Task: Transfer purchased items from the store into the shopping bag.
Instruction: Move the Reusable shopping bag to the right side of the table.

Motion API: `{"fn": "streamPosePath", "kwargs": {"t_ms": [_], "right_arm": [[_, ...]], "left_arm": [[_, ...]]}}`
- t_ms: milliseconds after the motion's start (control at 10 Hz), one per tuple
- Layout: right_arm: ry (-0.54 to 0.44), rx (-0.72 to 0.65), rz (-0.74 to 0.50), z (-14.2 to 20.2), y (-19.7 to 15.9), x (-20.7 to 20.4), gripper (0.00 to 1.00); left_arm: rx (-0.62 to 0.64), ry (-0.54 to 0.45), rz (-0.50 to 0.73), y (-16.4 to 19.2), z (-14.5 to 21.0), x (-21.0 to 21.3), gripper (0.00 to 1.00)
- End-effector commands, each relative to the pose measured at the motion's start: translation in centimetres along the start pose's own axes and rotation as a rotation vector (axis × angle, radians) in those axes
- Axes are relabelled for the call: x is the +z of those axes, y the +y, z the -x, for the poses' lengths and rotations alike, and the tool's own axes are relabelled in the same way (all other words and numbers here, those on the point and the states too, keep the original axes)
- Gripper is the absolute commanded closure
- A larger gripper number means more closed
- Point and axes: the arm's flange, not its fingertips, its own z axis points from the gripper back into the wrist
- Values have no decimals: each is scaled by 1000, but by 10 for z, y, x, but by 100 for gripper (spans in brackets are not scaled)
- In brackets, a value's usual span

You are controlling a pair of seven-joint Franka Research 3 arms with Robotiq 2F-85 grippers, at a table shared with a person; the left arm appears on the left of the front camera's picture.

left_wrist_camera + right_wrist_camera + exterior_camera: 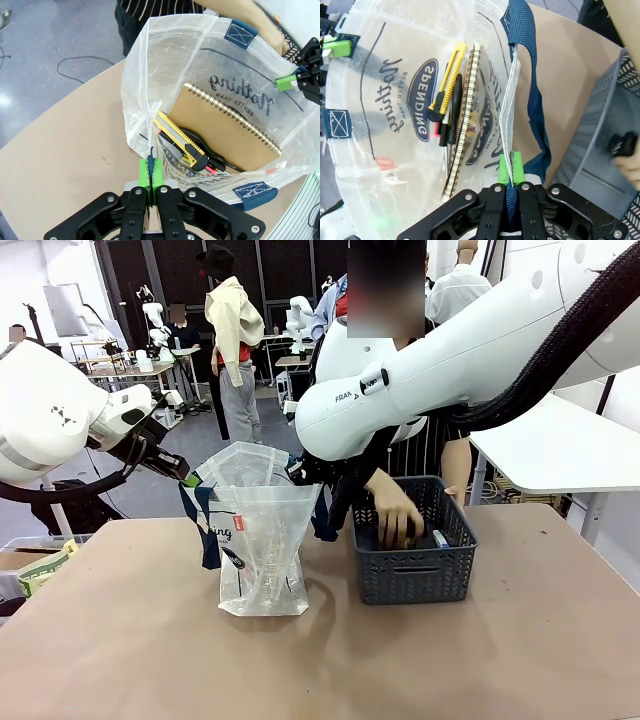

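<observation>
The shopping bag [262, 540] stands open mid-table, translucent with navy straps. My left gripper [151, 172] is shut on its rim at one side, and my right gripper [510, 170] is shut on the opposite rim by a navy strap [522, 30]; both hold the mouth wide. Inside lie a spiral notebook [225, 132], a yellow utility knife [177, 140] and dark pens [451, 110]. Right of the bag sits the dark grey basket [415, 570]. A person's hand [395, 515] reaches into it and holds a black item [622, 144]. A small item with a blue end [440, 538] lies in the basket.
My right arm's white body [420, 380] hangs over the basket's far side. A box with a green-printed packet [40, 570] sits at the table's left edge. Bare brown tabletop [320, 670] stretches in front of bag and basket.
</observation>
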Motion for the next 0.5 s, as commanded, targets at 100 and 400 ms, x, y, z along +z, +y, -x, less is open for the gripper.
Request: {"fn": "streamPosePath", "kwargs": {"t_ms": [100, 400], "right_arm": [[1, -7, -4, 1, -1, 2, 100], [1, -7, -4, 1, -1, 2, 100]], "left_arm": [[-12, -1, -5, 3, 0, 1, 100], [-12, -1, -5, 3, 0, 1, 100]]}}
